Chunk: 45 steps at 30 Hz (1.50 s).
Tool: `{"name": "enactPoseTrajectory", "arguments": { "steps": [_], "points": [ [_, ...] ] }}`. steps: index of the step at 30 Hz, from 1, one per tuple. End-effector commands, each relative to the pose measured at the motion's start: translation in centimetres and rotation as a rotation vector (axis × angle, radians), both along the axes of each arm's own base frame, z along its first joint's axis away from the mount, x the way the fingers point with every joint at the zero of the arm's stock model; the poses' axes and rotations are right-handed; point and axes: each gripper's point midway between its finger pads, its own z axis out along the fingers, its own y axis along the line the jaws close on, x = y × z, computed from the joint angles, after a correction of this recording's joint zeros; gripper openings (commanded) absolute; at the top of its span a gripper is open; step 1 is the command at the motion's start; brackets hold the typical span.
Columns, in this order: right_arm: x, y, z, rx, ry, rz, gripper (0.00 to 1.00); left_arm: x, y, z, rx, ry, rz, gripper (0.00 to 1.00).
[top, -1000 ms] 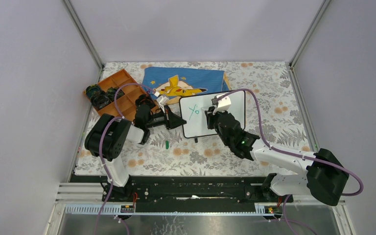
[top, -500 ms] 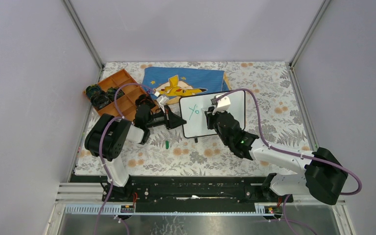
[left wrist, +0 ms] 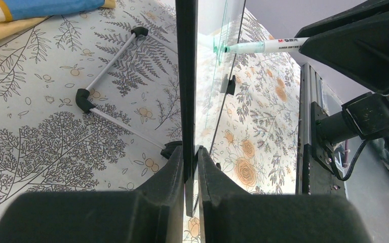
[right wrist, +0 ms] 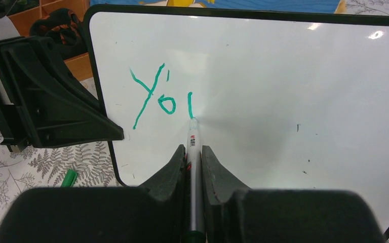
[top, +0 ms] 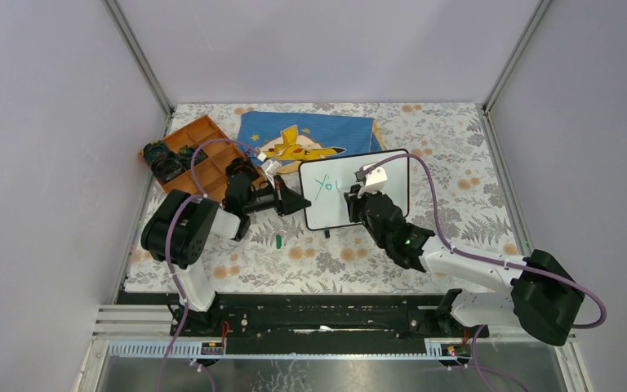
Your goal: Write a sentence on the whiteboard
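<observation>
From above, the whiteboard (top: pixel 324 214) sits mid-table, with the left gripper (top: pixel 302 202) at its nine o'clock edge. Left wrist: its fingers (left wrist: pixel 168 178) pinch that frame tight. Right wrist: the right gripper (right wrist: pixel 193 152) clamps a marker (right wrist: pixel 192 137), tip touching the board at the end of the sentence (right wrist: pixel 162 98), green "Yo" plus one stroke, at ten o'clock.

Black joints, white links, black wedge-shaped grippers (right wrist: pixel 193 152) and purple cables (top: pixel 429 189) are seen on both arms (top: pixel 457 263).

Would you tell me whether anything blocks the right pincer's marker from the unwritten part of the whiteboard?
Nothing visible does: the marker tip touches the whiteboard, and the surface to its right is unobstructed.
</observation>
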Motion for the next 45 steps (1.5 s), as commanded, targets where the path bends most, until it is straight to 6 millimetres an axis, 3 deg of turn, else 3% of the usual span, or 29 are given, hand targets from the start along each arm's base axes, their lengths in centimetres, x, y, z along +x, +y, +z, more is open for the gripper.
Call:
{"name": "enactPoseTrajectory", "arguments": {
  "steps": [1,11,38,45],
  "points": [
    [0.5,-1.4,1.1,0.013,-0.028,-0.066,0.00,-0.8,-0.2,-1.9,0.055,0.039,-0.010,0.00],
    [1.1,-2.9,1.8,0.001,-0.044,-0.124,0.00,-0.8,-0.3,-2.0,0.055,0.040,-0.012,0.00],
    [2.9,-1.7,5.0,0.041,-0.097,-0.121,0.00,-0.9,-0.4,-2.0,0.057,0.038,-0.019,0.00],
    [1.8,-2.2,5.0,0.052,-0.088,-0.093,0.00,-0.9,-0.4,-1.9,0.056,0.034,-0.018,0.00]
  ]
}}
